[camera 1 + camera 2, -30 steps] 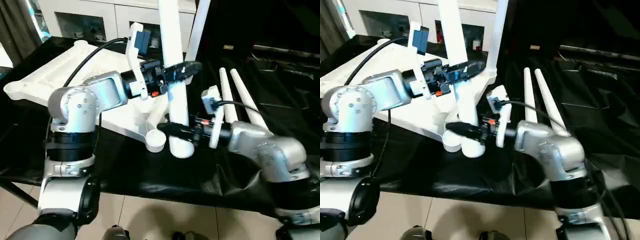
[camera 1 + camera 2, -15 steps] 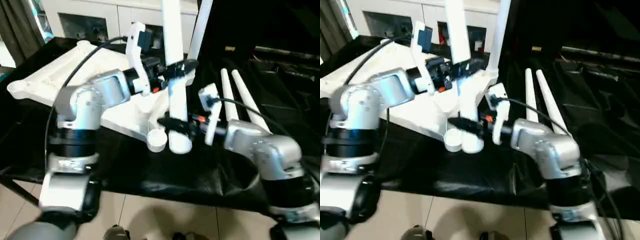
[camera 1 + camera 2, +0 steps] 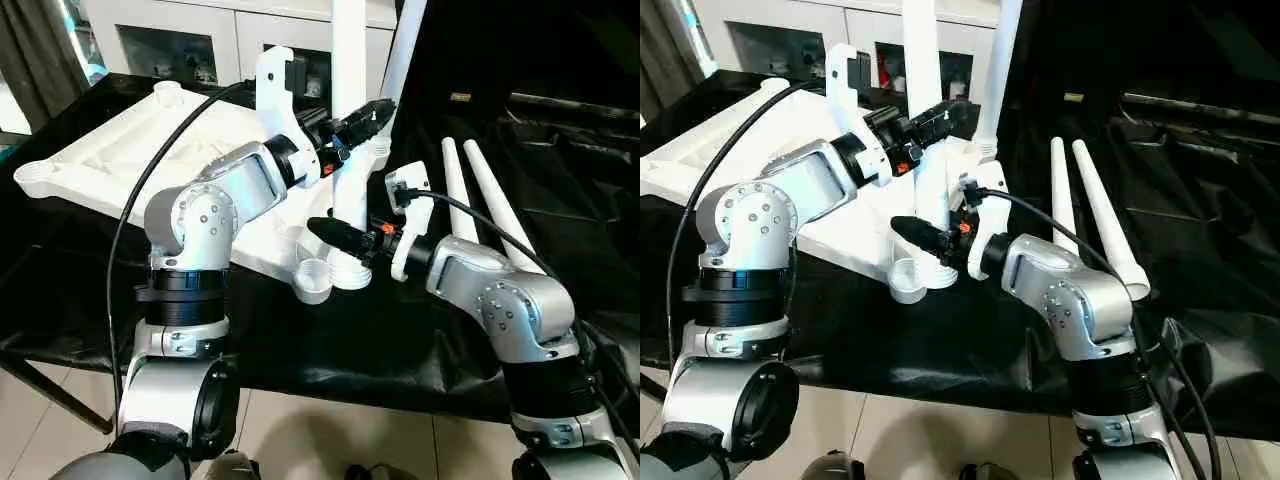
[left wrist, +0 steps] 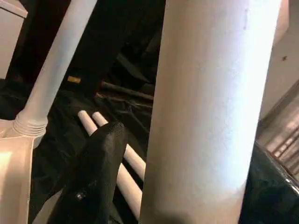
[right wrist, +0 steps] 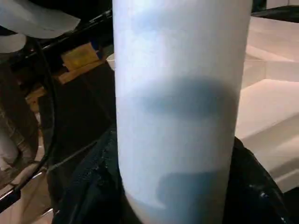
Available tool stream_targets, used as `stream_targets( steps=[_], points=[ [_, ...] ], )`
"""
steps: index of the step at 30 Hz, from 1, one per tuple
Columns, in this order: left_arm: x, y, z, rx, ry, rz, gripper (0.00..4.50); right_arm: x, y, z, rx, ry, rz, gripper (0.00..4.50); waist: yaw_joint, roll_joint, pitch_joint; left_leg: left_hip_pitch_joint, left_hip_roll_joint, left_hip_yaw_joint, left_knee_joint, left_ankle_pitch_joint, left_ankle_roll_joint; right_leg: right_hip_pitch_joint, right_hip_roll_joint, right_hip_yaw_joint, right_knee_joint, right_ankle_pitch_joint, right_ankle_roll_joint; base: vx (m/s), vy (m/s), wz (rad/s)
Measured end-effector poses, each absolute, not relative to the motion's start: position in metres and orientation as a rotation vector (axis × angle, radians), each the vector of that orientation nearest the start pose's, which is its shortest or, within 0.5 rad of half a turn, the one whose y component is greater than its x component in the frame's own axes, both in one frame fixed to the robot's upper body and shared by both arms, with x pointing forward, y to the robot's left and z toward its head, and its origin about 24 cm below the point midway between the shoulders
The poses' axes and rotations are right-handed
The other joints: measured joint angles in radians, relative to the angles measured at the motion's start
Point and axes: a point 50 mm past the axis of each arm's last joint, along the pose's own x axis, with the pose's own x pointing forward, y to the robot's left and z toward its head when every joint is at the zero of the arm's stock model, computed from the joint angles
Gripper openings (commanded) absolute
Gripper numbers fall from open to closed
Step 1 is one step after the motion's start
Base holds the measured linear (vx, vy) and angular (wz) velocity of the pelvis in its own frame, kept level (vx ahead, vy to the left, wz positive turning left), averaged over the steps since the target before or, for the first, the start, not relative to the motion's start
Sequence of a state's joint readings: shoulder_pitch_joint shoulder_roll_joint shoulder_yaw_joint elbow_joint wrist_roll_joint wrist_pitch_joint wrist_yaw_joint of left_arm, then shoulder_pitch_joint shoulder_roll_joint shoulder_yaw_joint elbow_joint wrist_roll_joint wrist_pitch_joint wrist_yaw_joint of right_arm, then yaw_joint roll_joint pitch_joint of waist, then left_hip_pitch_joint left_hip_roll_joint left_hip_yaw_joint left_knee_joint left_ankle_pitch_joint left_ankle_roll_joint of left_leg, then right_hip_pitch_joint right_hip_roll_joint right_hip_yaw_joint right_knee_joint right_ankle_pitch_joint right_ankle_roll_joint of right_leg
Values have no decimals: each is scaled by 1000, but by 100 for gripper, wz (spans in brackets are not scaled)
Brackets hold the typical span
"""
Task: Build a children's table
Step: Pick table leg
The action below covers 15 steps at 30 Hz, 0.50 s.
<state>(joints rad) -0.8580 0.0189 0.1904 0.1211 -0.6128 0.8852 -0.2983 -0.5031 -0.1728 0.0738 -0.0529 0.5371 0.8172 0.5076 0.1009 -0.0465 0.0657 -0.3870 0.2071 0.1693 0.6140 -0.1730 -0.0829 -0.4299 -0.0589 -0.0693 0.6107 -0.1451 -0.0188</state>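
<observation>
Silver forearms (image 3: pixel 215 195) are ending in black two-finger grippers; black cables (image 3: pixel 150 150) are looping to white wrist-camera brackets (image 3: pixel 272 85).

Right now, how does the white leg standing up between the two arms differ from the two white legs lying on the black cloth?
The upright leg stands nearly vertical, its lower end by the table top's near corner; the loose legs lie flat on the black cloth. The left gripper and right gripper are both at the upright leg; nothing touches the loose legs. All are white and round.
</observation>
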Motion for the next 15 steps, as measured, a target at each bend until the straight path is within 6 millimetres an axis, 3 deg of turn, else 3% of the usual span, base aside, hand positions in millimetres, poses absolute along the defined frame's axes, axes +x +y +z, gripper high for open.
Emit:
stream_targets(
  steps=[2,5,8,11,15],
  points=[
    [347,70,211,-488,112,-801,317,303,-81,127,286,276,940,194,0,0,0,0,0,0,0,0,0,0,0,0,0,0,0,0,0,0],
    [346,72,213,-485,103,-803,300,302,-81,128,316,282,970,266,0,0,0,0,0,0,0,0,0,0,0,0,0,0,0,0,0,0],
    [346,79,215,-493,93,-815,283,301,-87,128,310,314,1004,268,0,0,0,0,0,0,0,0,0,0,0,0,-1,0,0,0,0,0],
    [344,85,216,-502,101,-882,239,298,-99,126,317,393,1025,275,4,0,0,0,0,0,0,0,0,0,0,0,-1,0,0,0,0,0],
    [335,84,219,-552,117,-1056,213,293,-106,129,405,433,1104,275,11,0,0,0,0,1,0,0,0,0,0,0,-1,0,0,0,0,0]
  ],
)
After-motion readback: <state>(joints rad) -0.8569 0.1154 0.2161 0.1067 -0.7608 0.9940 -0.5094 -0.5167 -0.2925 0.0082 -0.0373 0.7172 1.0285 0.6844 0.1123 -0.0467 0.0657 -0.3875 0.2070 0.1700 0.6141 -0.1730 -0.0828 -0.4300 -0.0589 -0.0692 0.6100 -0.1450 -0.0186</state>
